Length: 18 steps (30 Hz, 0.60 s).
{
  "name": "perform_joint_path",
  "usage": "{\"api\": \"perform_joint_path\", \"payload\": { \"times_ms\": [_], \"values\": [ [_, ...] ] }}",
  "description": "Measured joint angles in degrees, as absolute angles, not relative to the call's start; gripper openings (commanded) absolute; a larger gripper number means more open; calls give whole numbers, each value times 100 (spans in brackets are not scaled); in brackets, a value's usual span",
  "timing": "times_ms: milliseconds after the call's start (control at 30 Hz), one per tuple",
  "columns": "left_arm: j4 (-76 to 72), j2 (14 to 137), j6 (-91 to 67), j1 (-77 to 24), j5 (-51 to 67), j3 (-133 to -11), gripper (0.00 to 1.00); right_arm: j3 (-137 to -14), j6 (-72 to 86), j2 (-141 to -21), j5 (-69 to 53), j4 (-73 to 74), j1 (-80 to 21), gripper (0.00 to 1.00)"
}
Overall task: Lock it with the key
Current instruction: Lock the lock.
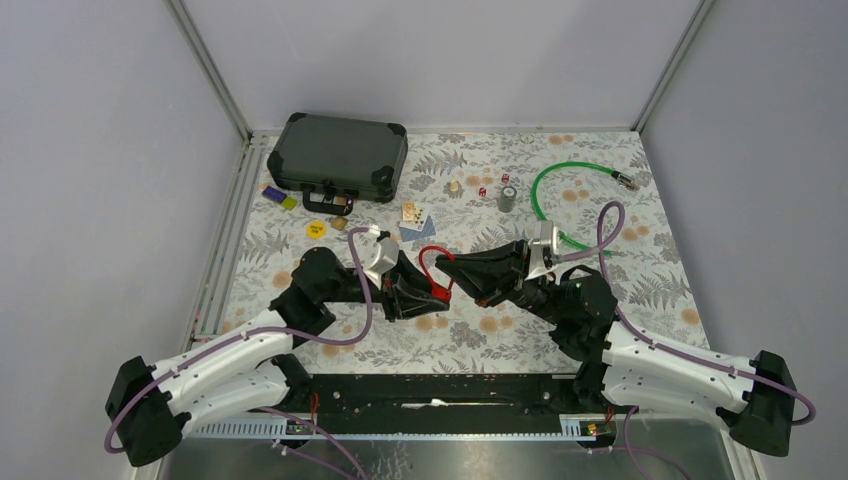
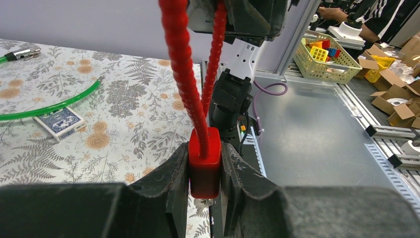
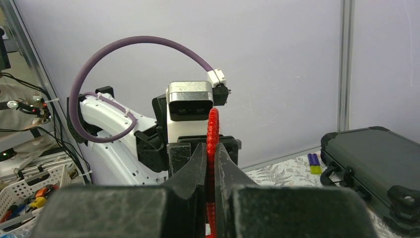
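**Colour key.** My left gripper [image 2: 204,166] and right gripper [image 3: 213,168] are black. The red ribbed cable lock [image 2: 204,161] is one red throughout, block and loop alike. My left arm [image 1: 235,360] is white, trailing a purple cable [image 1: 366,300]. The patterned tablecloth [image 1: 660,270] is pale, printed with grey ferns and orange flowers. Far left is a dark grey-green hard case [image 1: 340,155], and far right a bright green cable [image 2: 64,101].

The left arm [image 1: 235,352] and right arm [image 1: 655,360] reach inward from the near edge of the worktop [image 1: 520,340], the right gripper higher than the left, meeting nose to nose near its middle. The left gripper [image 1: 436,292] clamps the red lock body [image 2: 204,168]. The right gripper [image 1: 452,272] is pinched tight on the red cable loop [image 3: 213,129].
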State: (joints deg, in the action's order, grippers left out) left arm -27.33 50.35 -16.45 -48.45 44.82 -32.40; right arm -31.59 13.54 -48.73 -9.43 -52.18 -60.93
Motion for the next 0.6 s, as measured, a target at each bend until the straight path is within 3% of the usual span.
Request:
{"api": "perform_joint_path", "payload": {
  "times_ms": [600],
  "values": [
    [-3127, 5253, -1658, -4853, 4160, -3238, 0, -3107, 1592, -4921, -1013, -5428, -6090, 0]
  ]
}}
